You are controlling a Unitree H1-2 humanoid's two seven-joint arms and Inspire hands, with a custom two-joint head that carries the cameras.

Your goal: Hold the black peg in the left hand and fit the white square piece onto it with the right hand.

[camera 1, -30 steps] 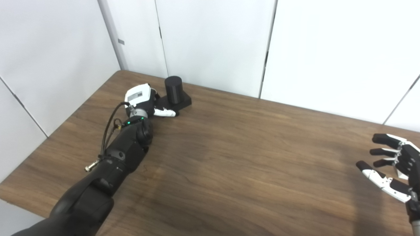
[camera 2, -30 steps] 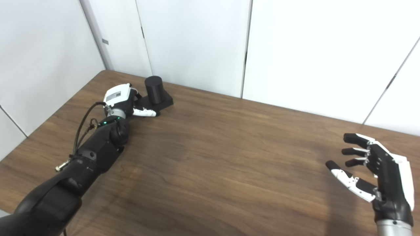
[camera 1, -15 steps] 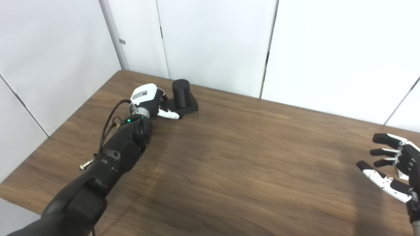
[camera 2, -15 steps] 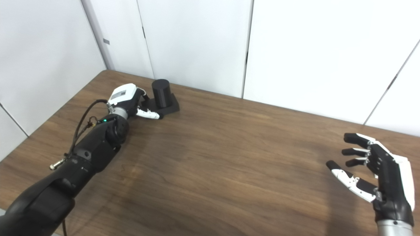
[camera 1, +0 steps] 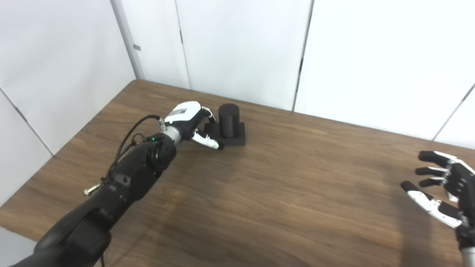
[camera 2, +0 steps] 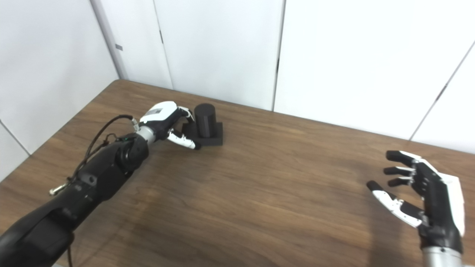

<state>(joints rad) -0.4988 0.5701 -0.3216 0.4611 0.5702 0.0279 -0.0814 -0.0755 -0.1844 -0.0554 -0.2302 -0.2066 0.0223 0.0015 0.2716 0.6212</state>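
Note:
The black peg point(camera 1: 229, 119), a short upright cylinder on a square black base, stands on the wooden table point(camera 1: 282, 193) at the back left. My left hand point(camera 1: 188, 121) is at the base's left side, its thumb lying along the front edge and its fingers curled behind, holding the base. My right hand point(camera 2: 419, 189) hovers open at the far right, fingers spread, holding nothing. No white square piece shows in either view.
White wall panels point(camera 1: 241, 48) rise directly behind the table's far edge and along its left side. The table's left edge point(camera 1: 55, 155) runs diagonally beside my left forearm point(camera 1: 122, 181).
My left hand has slid the black peg rightward and nearer across the table, away from the back left corner. The right hand has hardly moved.

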